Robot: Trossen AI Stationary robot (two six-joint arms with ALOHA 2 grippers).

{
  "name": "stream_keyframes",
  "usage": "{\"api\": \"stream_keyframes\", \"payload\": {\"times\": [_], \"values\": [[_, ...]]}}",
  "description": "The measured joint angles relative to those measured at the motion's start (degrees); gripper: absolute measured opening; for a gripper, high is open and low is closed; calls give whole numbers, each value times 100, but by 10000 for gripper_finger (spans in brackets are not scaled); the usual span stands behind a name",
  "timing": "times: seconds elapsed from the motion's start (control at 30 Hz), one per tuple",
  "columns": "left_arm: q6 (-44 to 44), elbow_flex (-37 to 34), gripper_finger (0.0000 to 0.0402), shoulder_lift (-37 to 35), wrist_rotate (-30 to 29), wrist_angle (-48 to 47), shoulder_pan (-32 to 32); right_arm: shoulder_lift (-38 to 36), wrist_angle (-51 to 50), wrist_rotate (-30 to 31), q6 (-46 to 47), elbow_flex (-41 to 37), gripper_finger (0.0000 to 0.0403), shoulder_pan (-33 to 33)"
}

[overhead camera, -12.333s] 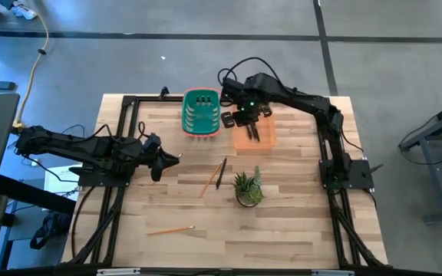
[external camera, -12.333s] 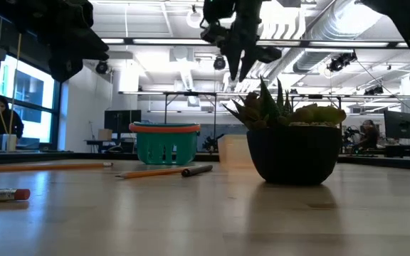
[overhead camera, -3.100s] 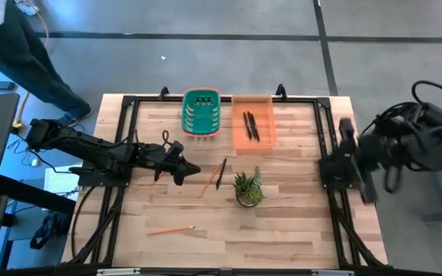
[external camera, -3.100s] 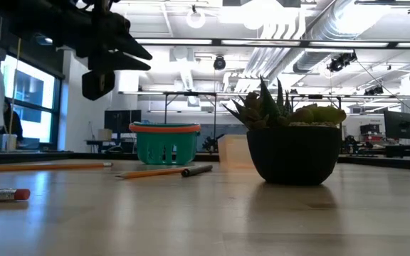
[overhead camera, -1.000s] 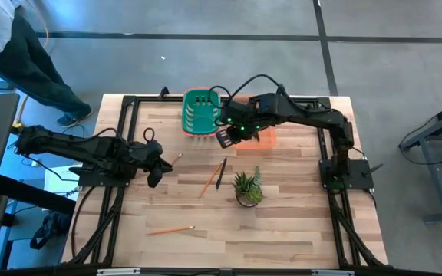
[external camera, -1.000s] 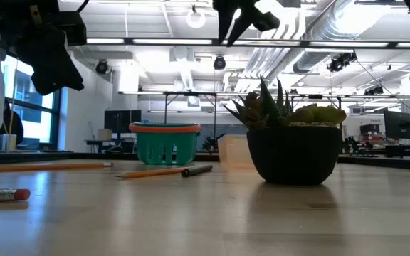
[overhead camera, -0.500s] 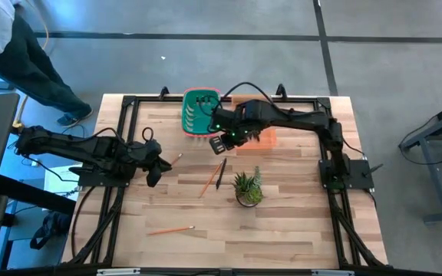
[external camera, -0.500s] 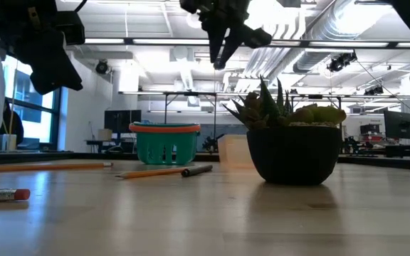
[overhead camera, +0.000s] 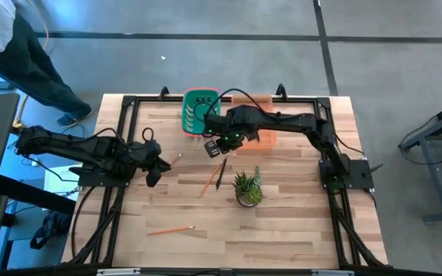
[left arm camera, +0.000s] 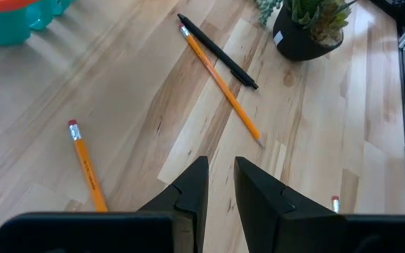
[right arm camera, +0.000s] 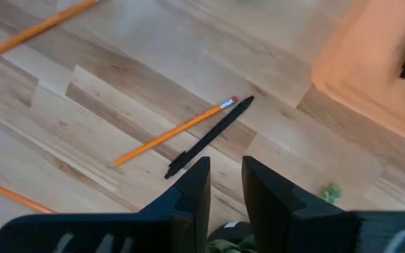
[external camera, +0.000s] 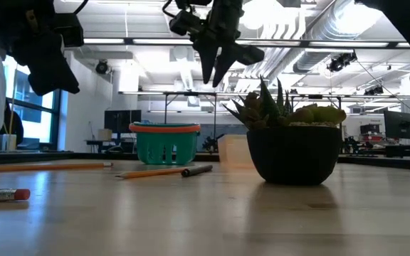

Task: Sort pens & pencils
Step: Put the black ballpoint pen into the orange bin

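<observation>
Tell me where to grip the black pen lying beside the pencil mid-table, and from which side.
Grip the black pen near its middle, coming straight down from above with the fingers across its width. It lies flat on the table, and a pencil meets it at one end, so take it where the two have spread apart. The right gripper hovers closest, just beyond that end.

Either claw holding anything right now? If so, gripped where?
Nothing is held. The right claw hangs empty above the black pen and pencil on the table; the left claw is empty too, over bare wood.
</observation>
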Motion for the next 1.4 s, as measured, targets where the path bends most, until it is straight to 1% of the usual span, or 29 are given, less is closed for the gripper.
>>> {"api": "stream_keyframes", "payload": {"times": [0.17,0.57,0.8,0.87,1.1,1.4], "values": [[4,0,58,0,-5,-32,0,69,-1,-109,-14,0,74,38],[-146,0,58,0,-245,90,0,94,65,-61,40,0,74,92],[-213,0,58,0,-280,208,0,94,138,-81,38,0,74,92],[-297,0,58,0,-379,208,-2,100,144,-81,52,0,74,92],[-343,0,58,0,-412,218,-2,380,179,-391,222,4,74,121],[-352,0,58,2,-560,217,-2,643,183,-409,469,2,74,144]]}}
